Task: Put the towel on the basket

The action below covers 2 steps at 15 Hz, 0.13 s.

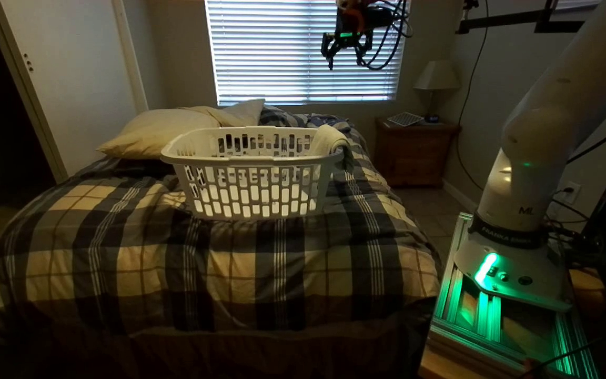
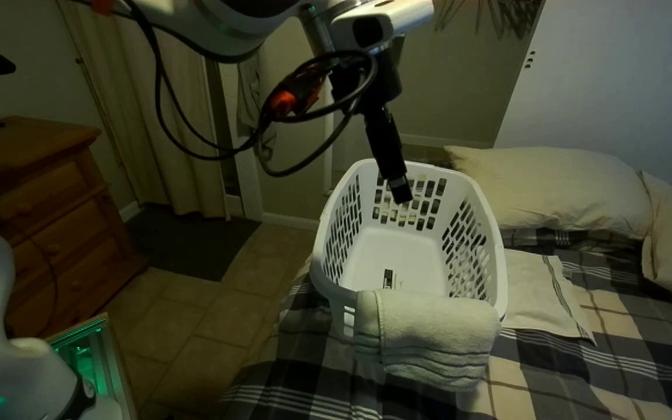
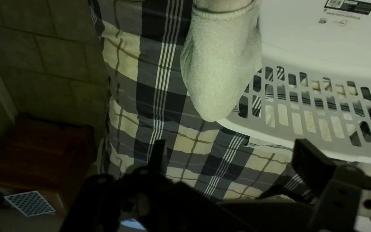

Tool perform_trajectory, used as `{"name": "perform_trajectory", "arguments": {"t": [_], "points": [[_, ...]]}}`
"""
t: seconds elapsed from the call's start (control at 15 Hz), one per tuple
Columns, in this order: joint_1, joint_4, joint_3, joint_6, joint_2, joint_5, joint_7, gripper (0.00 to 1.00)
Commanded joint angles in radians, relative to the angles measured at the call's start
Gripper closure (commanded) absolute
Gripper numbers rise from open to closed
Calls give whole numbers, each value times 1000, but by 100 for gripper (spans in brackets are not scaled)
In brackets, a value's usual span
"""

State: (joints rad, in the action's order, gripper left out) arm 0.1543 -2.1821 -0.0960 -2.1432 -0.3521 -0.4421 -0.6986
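The off-white towel hangs folded over one end rim of the white laundry basket, partly inside and partly outside; the towel shows in both exterior views (image 1: 330,141) (image 2: 438,338) and in the wrist view (image 3: 222,64). The slotted basket stands upright on the bed and shows in both exterior views (image 1: 250,164) (image 2: 394,251) and in the wrist view (image 3: 301,42). My gripper is open and empty, apart from towel and basket. It is high up in both exterior views (image 1: 345,59) (image 2: 402,195). In the wrist view its fingers (image 3: 230,148) are wide apart, with only bedspread between them.
The plaid bedspread (image 1: 229,263) lies under the basket. Cream pillows (image 2: 546,181) lie at the head of the bed. A flat white cloth with dark stripes (image 2: 546,297) lies beside the basket. A nightstand (image 1: 413,152) with a lamp (image 1: 436,76) stands by the window.
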Motion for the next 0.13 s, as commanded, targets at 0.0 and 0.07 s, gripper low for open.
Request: {"name": "perform_trajectory", "arguments": {"t": [0.0,0.07], "points": [[34,-2,28,-2,0,13,12,0],[37,-2,30,-2,1,12,12,0]]}}
